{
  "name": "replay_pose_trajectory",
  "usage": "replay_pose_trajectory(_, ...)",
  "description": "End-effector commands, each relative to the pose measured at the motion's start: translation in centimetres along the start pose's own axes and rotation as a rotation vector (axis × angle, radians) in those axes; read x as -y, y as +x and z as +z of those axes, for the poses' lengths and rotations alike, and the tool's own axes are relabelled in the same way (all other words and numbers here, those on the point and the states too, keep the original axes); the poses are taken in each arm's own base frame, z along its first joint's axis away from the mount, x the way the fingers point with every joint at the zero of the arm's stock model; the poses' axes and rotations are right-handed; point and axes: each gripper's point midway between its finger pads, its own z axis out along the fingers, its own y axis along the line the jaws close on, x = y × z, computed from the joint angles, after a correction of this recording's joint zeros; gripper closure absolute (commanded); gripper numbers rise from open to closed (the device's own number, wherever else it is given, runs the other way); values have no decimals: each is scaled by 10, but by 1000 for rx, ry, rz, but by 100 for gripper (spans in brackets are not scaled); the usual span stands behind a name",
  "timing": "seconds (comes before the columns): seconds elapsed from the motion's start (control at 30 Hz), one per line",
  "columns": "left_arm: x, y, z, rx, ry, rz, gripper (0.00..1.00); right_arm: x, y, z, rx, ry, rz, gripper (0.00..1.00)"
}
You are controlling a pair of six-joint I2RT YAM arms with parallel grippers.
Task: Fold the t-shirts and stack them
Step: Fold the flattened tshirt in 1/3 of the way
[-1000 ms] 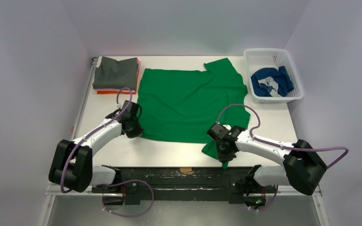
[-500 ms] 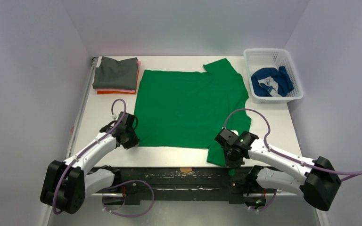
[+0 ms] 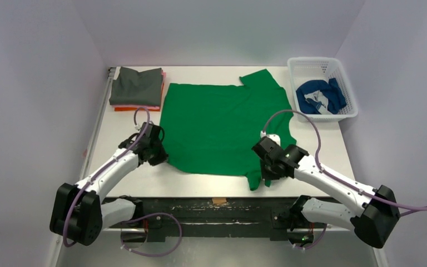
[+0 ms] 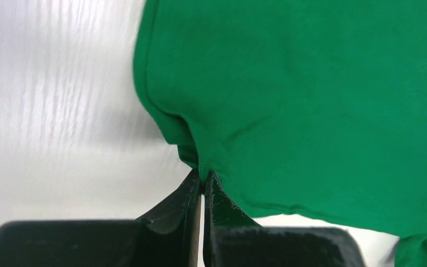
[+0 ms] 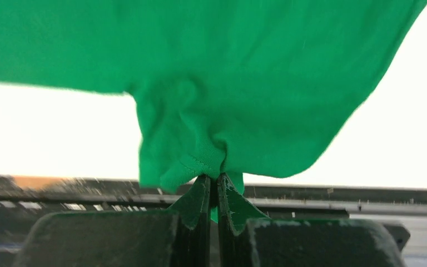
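A bright green t-shirt [image 3: 222, 122] lies spread across the middle of the table. My left gripper [image 3: 157, 153] is shut on its near left corner; in the left wrist view the cloth [image 4: 289, 94] bunches between the closed tips of the gripper [image 4: 203, 177]. My right gripper [image 3: 267, 172] is shut on the near right part, by a sleeve that hangs down; in the right wrist view the cloth [image 5: 244, 83] is pinched in the gripper [image 5: 217, 177] and lifted off the table. A folded stack, dark grey t-shirt [image 3: 137, 86] on top of pink and orange layers, sits at the far left.
A white lattice basket [image 3: 342, 75] at the far right holds a crumpled blue t-shirt [image 3: 318, 95]. A black rail [image 3: 217, 201] runs along the near table edge. A metal strip borders the table's left side.
Both grippers, holding the green shirt's near edge, moved toward me and then back away a little. The near edge has shifted and the right corner now hangs lifted.
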Motion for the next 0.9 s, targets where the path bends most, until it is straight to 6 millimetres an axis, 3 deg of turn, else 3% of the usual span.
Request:
replay_pose_trajectory(0.0, 37, -40, -8, 89, 85, 20, 100, -8, -86, -15, 246, -19, 55, 100)
replay_pose_trajectory(0.2, 48, -73, -10, 138, 69, 8, 100, -4, -154, -27, 361, -14, 103, 100)
replay_pose_trajectory(0.5, 58, -122, -5, 183, 39, -28, 100, 24, -227, -26, 412, 24, 185, 100)
replay_pose_trajectory(0.73, 68, -155, 12, 174, -9, -8, 100, 34, -275, -8, 405, 34, 151, 100)
replay_pose_trajectory(0.87, 70, -169, 25, 166, -22, -23, 100, 38, -300, 14, 377, 38, 99, 100)
